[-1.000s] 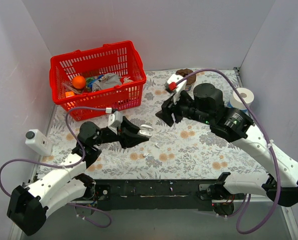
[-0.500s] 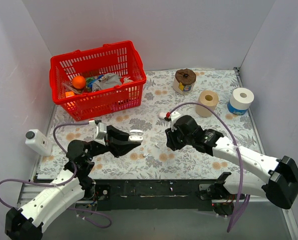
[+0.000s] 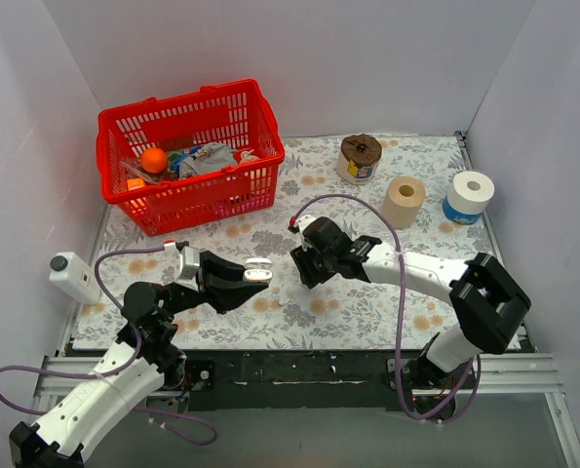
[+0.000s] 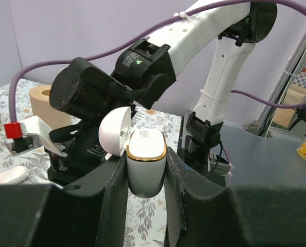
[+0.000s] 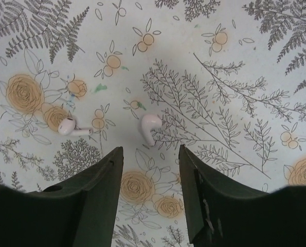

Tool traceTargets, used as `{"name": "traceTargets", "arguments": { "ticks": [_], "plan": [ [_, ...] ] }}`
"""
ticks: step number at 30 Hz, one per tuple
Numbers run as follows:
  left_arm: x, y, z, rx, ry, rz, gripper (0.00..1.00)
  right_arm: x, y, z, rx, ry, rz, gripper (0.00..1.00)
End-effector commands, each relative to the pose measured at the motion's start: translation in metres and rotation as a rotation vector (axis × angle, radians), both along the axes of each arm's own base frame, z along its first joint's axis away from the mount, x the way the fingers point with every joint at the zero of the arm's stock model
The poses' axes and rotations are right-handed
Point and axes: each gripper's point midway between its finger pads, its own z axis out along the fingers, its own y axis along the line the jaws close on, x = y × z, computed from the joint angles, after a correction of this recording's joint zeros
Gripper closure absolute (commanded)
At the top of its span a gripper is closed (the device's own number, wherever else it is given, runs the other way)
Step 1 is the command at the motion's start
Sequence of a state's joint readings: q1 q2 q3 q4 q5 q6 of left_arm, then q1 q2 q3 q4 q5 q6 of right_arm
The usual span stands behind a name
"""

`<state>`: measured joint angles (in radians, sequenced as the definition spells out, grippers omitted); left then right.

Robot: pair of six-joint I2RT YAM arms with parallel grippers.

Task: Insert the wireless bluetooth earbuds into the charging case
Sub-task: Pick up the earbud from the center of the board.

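Note:
My left gripper is shut on the white charging case, which has a gold rim. It holds the case upright above the table with the lid hinged open to the back. My right gripper is open and empty, low over the floral mat and just right of the case. In the right wrist view two white earbuds lie on the mat. One earbud lies just ahead of the gap between the open fingers. The other earbud lies further left. I can pick one out in the top view.
A red basket of items stands at the back left. A brown-topped can, a tan roll and a white and blue roll stand at the back right. A white device sits at the left edge.
My right arm has come almost straight down from high up to low over the mat. My left arm has drawn back toward the near left, still holding the case.

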<state>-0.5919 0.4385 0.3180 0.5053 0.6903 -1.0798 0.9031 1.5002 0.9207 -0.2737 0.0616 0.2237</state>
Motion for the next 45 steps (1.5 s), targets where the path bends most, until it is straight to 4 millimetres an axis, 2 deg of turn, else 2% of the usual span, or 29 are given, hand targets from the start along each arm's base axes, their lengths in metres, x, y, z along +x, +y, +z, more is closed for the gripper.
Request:
{"name": "traceTargets", "arguments": {
  "ticks": [1,2,6,19,39,44,45],
  "plan": [
    [0.004,0.002,-0.007,0.017,0.015,0.034,1.00,0.018,0.010,0.007,-0.027,-0.037,-0.019,0.45],
    [0.004,0.003,-0.007,0.016,0.016,0.036,1.00,0.021,0.012,0.009,-0.031,-0.039,-0.023,0.45],
    [0.005,0.004,-0.008,0.024,0.012,0.045,1.00,0.026,0.015,-0.004,-0.088,-0.010,-0.030,0.46],
    [0.000,0.004,-0.010,0.030,0.013,0.026,1.00,0.018,0.018,-0.028,-0.122,0.055,-0.012,0.46],
    [-0.001,0.005,-0.012,0.025,0.026,0.031,1.00,0.017,0.026,-0.046,-0.134,0.080,0.005,0.48],
    [0.000,0.005,-0.013,0.025,0.030,0.035,1.00,0.018,0.028,-0.047,-0.131,0.083,0.011,0.51],
    [0.000,0.005,-0.013,0.026,0.031,0.033,1.00,0.017,0.028,-0.048,-0.134,0.087,0.013,0.54]
  ]
}}
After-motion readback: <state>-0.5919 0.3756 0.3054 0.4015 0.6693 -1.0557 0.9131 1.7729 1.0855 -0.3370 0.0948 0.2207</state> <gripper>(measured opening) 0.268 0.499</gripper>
